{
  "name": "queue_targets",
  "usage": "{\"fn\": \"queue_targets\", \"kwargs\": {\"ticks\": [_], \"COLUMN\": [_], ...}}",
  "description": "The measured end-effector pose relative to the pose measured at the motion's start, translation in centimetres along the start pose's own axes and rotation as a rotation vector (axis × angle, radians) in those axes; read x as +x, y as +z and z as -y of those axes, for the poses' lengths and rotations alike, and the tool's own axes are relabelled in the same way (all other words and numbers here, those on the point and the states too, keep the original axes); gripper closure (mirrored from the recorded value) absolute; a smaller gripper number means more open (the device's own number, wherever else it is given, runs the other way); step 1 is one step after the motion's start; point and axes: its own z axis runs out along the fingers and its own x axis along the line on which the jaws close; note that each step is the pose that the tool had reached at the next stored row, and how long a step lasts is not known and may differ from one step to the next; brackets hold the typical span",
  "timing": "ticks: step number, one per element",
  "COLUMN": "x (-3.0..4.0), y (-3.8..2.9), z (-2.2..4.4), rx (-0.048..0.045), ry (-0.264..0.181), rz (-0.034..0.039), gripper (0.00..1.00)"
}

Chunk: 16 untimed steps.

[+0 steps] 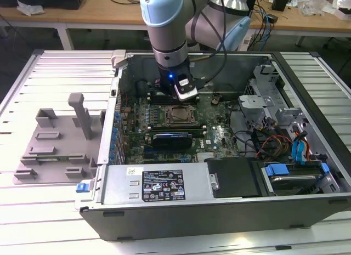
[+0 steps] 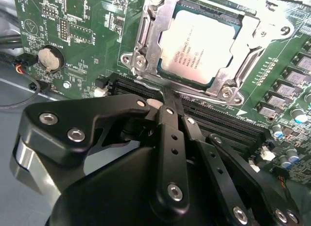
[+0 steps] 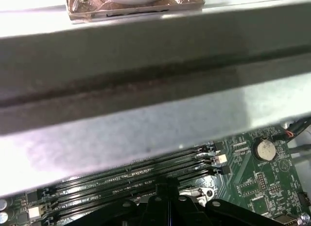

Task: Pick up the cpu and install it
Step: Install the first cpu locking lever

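1. Electronics/robotics lab or hardware workshop, not a home.
2. Open desktop PC case (image 1: 219, 200) lies on its side w/ side panel off: green motherboard (image 1: 219, 134), drive bays, cable bundles all exposed.
3. It sits on a white slatted metal tabletop (image 1: 49, 74), industrial type.
4. Grey moulded fixture tray (image 1: 55, 145) w/ slots and an upright post stands beside the case, on the exterior view's left.
5. Robot arm (image 1: 164, 24) w/ pale blue joint caps reaches into the case.
6. Behind: wooden workbenches (image 1: 98, 13) strewn w/ cables, adapters, misc. gear.
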Motion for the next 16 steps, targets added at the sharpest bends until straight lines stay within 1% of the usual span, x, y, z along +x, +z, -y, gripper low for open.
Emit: {"fn": "queue_targets", "kwargs": {"ticks": [2,6,7,9,11,14,15,16], "x": [0.05,0.10,0.10,0.11,0.10,0.04,-0.01,-0.04], "y": [0.19,0.41,0.42,0.43,0.44,0.19,-0.17,-0.40], "z": [0.00,-0.03,-0.03,-0.03,-0.03,-0.11,-0.16,-0.20], "rx": [0.0059,0.0087,0.0075,-0.0051,-0.0058,-0.0060,-0.0028,-0.0020], "ry": [0.004,0.006,0.007,0.010,0.010,0.009,0.009,0.009], "rz": [0.0018,0.0030,0.0028,0.0005,0.0005,0.0012,0.0012,0.0015], "gripper": [0.89,0.89,0.89,0.89,0.89,0.89,0.89,0.89]}}
